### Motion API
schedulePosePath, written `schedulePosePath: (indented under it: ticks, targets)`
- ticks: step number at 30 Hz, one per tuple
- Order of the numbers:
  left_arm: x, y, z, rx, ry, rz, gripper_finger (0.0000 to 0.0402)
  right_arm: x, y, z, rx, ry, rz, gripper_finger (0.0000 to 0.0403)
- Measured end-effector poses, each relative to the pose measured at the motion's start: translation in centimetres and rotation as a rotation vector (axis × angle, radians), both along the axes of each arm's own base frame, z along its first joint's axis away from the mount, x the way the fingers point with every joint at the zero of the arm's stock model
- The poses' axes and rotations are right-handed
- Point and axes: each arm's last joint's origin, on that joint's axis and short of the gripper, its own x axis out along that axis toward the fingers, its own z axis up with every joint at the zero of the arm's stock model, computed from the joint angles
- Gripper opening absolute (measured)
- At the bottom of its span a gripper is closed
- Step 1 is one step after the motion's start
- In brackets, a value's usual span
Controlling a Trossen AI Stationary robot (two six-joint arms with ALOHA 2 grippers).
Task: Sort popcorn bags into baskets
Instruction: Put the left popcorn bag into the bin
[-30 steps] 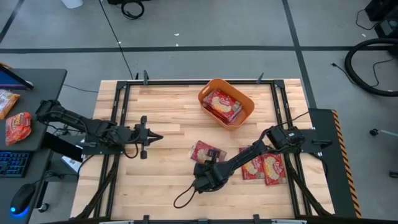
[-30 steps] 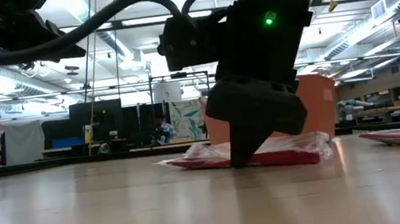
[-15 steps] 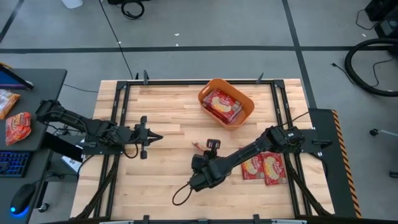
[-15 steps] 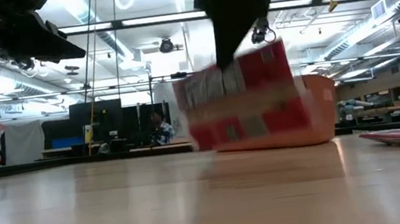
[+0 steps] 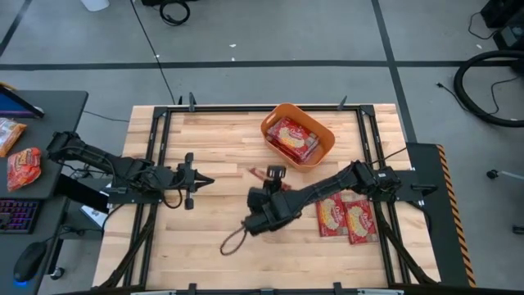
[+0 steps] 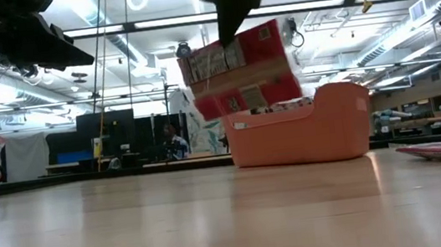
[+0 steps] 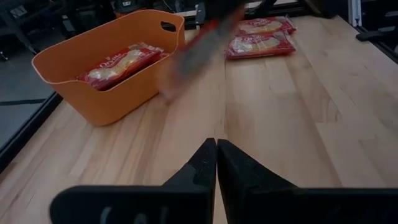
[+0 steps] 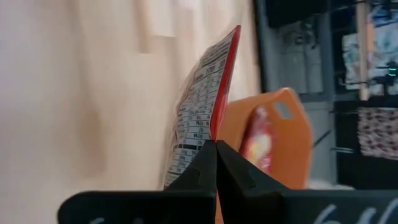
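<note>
Right tool (image 5: 277,174) pinches a glossy red popcorn packet (image 6: 239,69) above wooden desk (image 5: 221,147), nr orange plastic tub (image 5: 321,148); two packets (image 5: 345,220) lie beside. Left tool (image 5: 205,180) pressed together, idle.

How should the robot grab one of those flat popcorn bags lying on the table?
Come straight down on the nearer popcorn bag lying flat beside the right arm, and pinch a short edge: flat packets give the fingers nothing else to close on. The right gripper holds its carried bag by the top edge, hanging near the orange tub.
</note>
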Motion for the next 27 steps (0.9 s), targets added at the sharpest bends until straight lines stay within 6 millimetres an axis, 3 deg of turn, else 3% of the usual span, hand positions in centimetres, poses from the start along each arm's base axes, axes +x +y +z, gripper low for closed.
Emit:
schedulePosePath:
  ticks: [7,16,21,27]
  targets:
    - [0.0,0.0,-0.1,-0.002,0.005,0.001,0.0018,0.0,-4.1,2.6,-0.088,-0.023,-0.032,0.0001]
    - [0.0,0.0,-0.1,-0.009,0.005,0.003,0.0018,-0.5,-11.1,5.5,-0.104,0.005,-0.123,0.0000]
    - [-0.1,0.0,-0.3,-0.022,0.027,0.012,0.0018,-0.5,-14.7,5.0,-0.083,0.077,-0.170,0.0000]
    - [-0.4,0.1,-0.9,-0.051,0.089,0.036,0.0018,-1.5,-18.1,1.3,-0.084,0.242,-0.245,0.0001]
